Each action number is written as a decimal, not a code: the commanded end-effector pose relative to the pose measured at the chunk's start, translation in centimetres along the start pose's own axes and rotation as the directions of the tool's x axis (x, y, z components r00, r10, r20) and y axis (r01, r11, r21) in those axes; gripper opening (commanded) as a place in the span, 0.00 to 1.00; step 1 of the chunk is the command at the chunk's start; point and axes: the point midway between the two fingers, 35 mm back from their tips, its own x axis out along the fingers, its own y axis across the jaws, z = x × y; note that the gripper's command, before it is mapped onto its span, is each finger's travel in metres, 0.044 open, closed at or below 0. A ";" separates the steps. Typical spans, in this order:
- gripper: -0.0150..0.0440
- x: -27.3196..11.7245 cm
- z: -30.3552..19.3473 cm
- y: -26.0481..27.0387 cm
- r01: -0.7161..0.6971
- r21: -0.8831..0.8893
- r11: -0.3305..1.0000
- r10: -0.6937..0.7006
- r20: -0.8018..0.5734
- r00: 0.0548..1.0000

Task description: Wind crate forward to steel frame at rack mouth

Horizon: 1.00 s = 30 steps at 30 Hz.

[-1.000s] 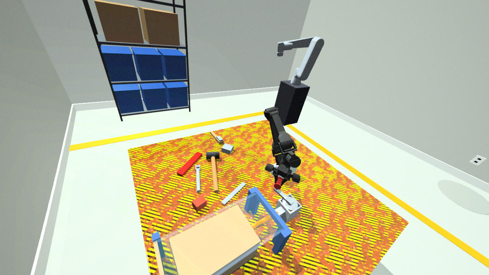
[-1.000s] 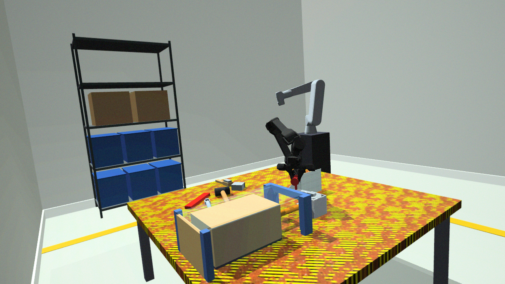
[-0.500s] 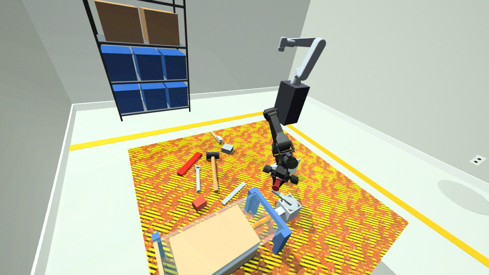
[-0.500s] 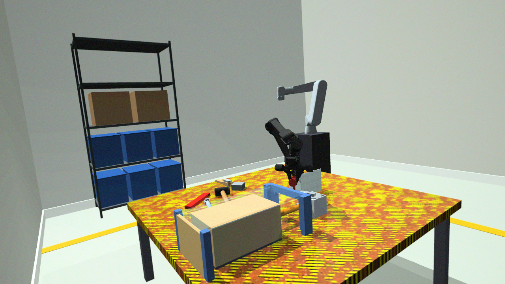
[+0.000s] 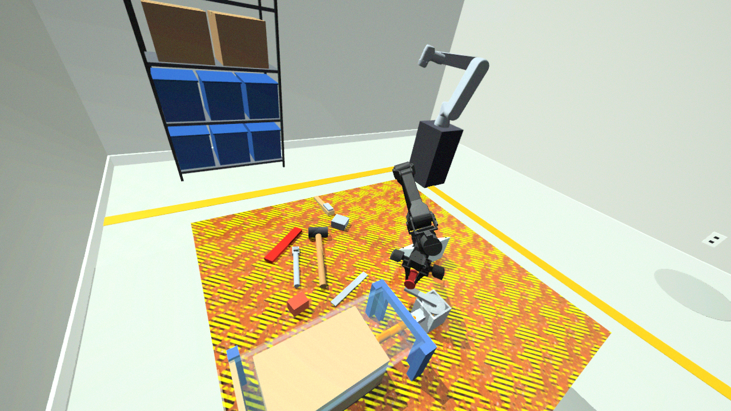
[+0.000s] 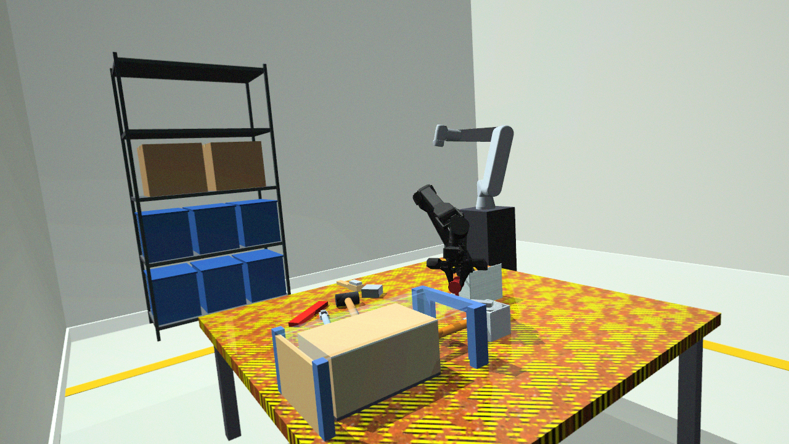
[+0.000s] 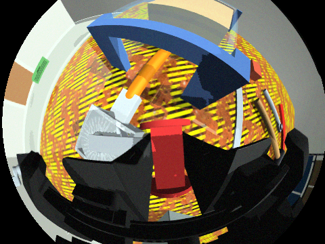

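My gripper (image 5: 410, 278) (image 6: 455, 285) (image 7: 165, 137) is shut on the red knob of the winch handle (image 5: 410, 280) (image 6: 454, 286) (image 7: 168, 163). The handle's grey arm runs from the knob to the top of the grey winch (image 5: 430, 318) (image 6: 498, 322) (image 7: 97, 134). My fingers partly hide it in the wrist view. The wooden crate (image 5: 319, 360) (image 6: 386, 359) (image 7: 189, 22) sits flat inside the clear-panelled cubby. An orange strap (image 5: 389, 333) (image 6: 453, 329) (image 7: 149, 72) joins it to the winch. A gap separates the crate's front from the blue steel frame (image 5: 405, 314) (image 6: 478, 337) (image 7: 169, 32).
A grey upright panel (image 5: 440, 249) (image 6: 485, 283) stands behind the winch. To the right of my arm lie a mallet (image 5: 320, 260), a wrench (image 5: 296, 268), a red bar (image 5: 283, 244), a flat grey strip (image 5: 349, 289), a red block (image 5: 297, 303) and a grey block (image 5: 340, 221).
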 end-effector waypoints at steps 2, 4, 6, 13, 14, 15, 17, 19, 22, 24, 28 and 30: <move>0.25 0.7 0.9 -0.1 0.003 0.003 1.000 -0.003 0.000 1.000; 0.25 0.8 1.1 -0.1 0.003 0.003 1.000 -0.003 0.000 1.000; 0.25 0.9 1.4 0.0 0.003 0.003 1.000 -0.003 0.000 1.000; 0.25 1.3 2.2 0.1 0.003 0.003 1.000 -0.003 0.001 1.000; 0.25 1.3 2.4 0.1 0.003 0.003 1.000 -0.003 0.001 1.000; 0.25 1.4 2.5 0.1 0.003 0.003 1.000 -0.003 0.001 1.000; 0.25 1.5 2.7 0.2 0.003 0.003 1.000 -0.003 0.001 1.000; 0.25 1.6 2.9 0.2 0.003 0.004 1.000 -0.003 0.001 1.000; 0.25 1.8 3.3 0.3 0.003 0.004 1.000 -0.003 0.002 1.000; 0.25 1.9 3.6 0.4 0.003 0.004 1.000 -0.003 0.002 1.000; 0.25 2.1 4.0 0.6 0.003 0.004 1.000 -0.003 0.002 1.000; 0.25 2.2 4.3 0.7 0.003 0.004 1.000 -0.003 0.002 1.000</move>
